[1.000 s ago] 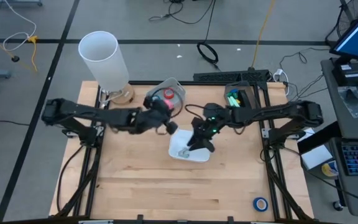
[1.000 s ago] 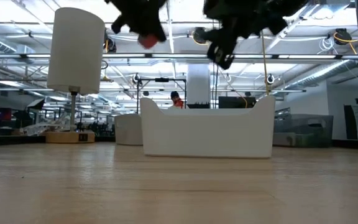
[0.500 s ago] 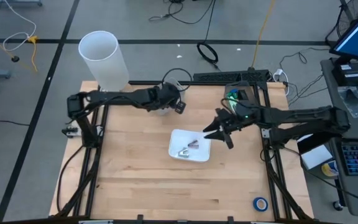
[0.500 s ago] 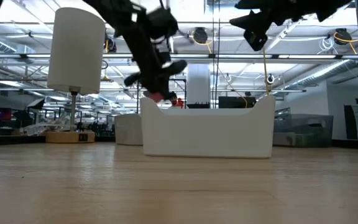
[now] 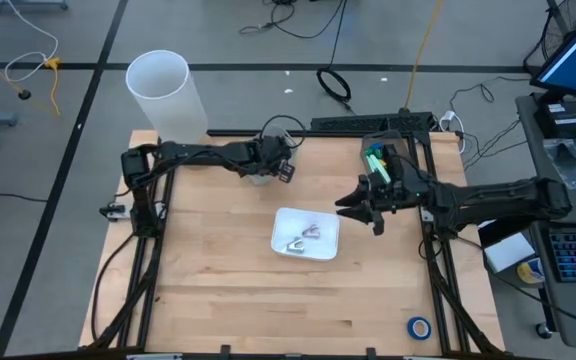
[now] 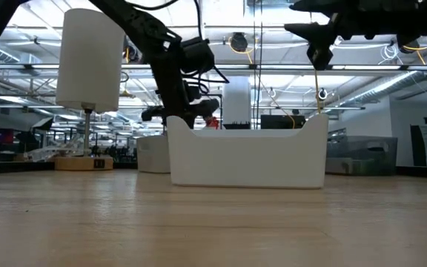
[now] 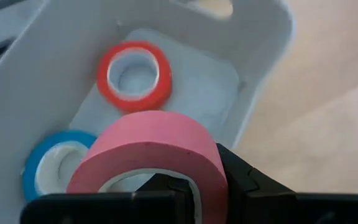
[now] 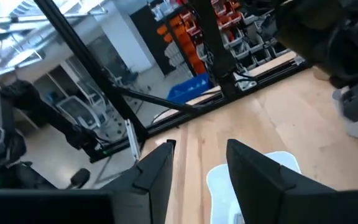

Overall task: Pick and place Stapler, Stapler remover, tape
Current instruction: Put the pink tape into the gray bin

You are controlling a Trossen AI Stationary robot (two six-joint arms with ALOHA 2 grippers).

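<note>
The left gripper (image 5: 268, 165) sits at upper centre of the overhead picture, over a pale bin (image 7: 61, 68), its fingers clamped on a pink tape roll (image 7: 148, 152). Inside that bin lie a red tape roll (image 7: 134, 76) and a blue tape roll (image 7: 55, 171). The right gripper (image 5: 353, 208) hangs right of centre, beside the white tray (image 5: 323, 247), fingers parted and holding nothing. Another blue roll (image 5: 420, 327) lies at the table's lower right.

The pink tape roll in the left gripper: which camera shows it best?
The left wrist view: the pink tape roll fills the frame, pinched in the left gripper above the grey bin. The low view does not show it clearly; in the high view the arm hides it.
</note>
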